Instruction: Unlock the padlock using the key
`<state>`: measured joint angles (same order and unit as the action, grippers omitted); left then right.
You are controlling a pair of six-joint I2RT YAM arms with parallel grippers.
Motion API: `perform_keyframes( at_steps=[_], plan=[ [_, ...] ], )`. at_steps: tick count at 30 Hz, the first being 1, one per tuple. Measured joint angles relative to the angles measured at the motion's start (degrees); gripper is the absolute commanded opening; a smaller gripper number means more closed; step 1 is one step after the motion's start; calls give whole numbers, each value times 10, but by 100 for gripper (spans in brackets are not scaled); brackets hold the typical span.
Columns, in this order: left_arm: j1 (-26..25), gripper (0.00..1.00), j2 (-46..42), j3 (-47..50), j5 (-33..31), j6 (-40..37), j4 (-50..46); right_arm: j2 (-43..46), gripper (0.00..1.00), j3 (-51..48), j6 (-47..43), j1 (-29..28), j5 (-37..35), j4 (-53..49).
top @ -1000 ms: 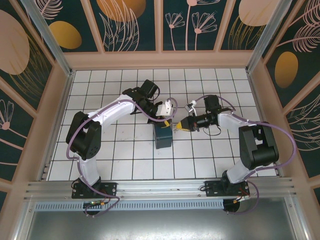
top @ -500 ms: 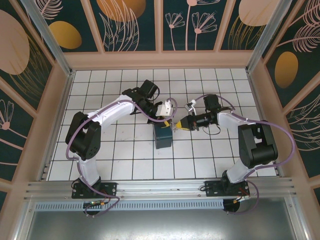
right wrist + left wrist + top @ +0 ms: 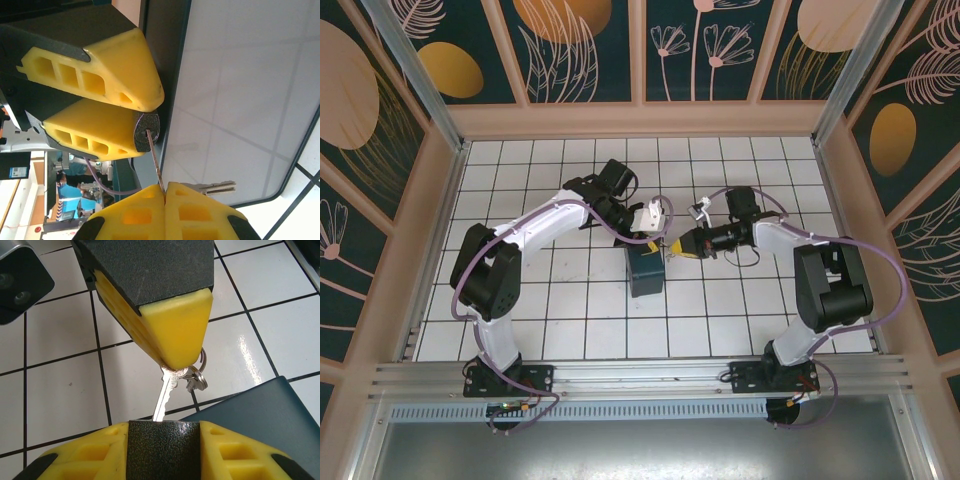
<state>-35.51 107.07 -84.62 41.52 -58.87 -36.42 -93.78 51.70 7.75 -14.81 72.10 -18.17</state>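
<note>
The small dark, rough-textured padlock (image 3: 162,447) is clamped between the yellow fingers of the left gripper (image 3: 144,112), just beside a dark blue tin box (image 3: 646,275). The thin silvery metal key (image 3: 166,392) is pinched at its head by the right gripper (image 3: 165,196), and its tip is set against the padlock's end face.

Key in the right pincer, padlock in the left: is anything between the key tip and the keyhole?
Nothing visible. The key runs bare from the right pincer straight to the keyhole end of the padlock in the left pincer. The spare key hangs to the side, off that line.
</note>
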Motion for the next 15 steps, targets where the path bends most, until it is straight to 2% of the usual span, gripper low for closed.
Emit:
perform_keyframes(
  at_steps=[15],
  plan=[
    [1,32,-3,4,1,-12,0,0,0,2,-11,-7,0,-12]
  ],
)
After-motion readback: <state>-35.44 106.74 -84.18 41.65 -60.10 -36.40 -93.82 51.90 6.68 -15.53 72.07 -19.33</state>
